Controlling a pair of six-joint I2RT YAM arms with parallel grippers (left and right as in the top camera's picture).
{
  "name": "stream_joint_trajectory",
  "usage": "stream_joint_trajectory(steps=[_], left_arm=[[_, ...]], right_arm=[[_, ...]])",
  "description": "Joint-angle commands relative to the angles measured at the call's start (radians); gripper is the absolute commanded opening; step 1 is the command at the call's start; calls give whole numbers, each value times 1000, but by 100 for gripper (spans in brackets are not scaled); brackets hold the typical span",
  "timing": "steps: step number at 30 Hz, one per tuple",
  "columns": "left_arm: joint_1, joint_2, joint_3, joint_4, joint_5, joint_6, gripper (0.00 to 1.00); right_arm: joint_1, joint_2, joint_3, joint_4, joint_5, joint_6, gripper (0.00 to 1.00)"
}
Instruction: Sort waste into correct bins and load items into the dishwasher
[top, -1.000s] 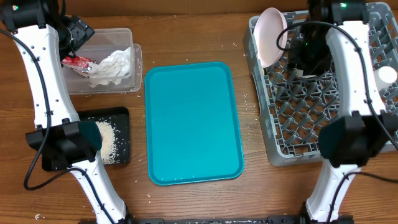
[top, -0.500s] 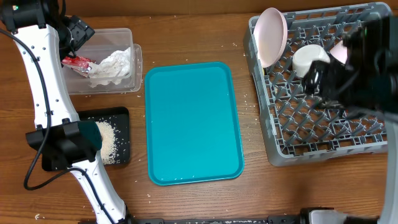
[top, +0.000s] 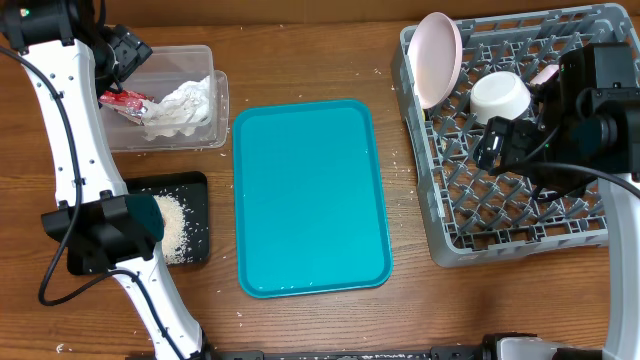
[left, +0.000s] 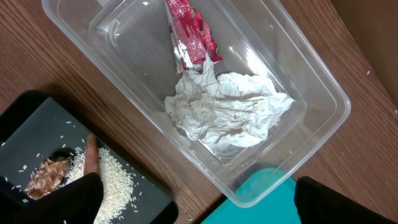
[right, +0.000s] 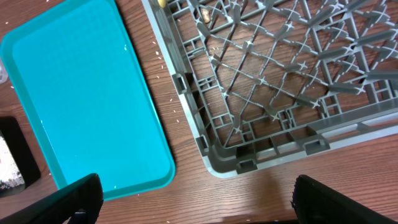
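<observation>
The crumpled napkin (left: 227, 115) and red wrapper (left: 189, 31) lie touching in the clear tub (left: 323, 93). Beside it, the black tray (left: 37, 124) holds rice (left: 115, 180), a brown lump (left: 46, 177) and an orange stick (left: 92, 155). In the grey rack (top: 450, 225) the plate (top: 437, 58) stands on edge near the white bowl (top: 500, 97). The left end effector (left: 199, 200) hangs open above the tub. The right end effector (right: 199, 200) is open over the rack's edge, holding nothing. The teal tray (top: 310, 195) lies between them on the table (top: 310, 60).
</observation>
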Motion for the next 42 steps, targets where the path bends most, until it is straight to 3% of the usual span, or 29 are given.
stream_joint_trajectory(steps=[1, 10, 16, 21, 27, 35, 42], left_arm=[[-8, 6, -4, 1, 4, -2, 100], [-8, 6, -4, 1, 4, -2, 100], [-8, 6, -4, 1, 4, -2, 100], [-8, 6, -4, 1, 4, -2, 100], [-8, 6, -4, 1, 4, -2, 100], [-8, 6, -4, 1, 4, -2, 100], [-8, 6, -4, 1, 4, -2, 100]], right_arm=[[5, -14, 0, 3, -4, 0, 100], [6, -52, -97, 207, -4, -84, 100], [5, -181, -307, 419, -4, -84, 100], [5, -336, -594, 725, -5, -160, 100], [5, -564, -990, 1121, -19, -161, 100], [2, -928, -1458, 1521, -19, -162, 100], [2, -1185, -1707, 1675, -19, -162, 100]])
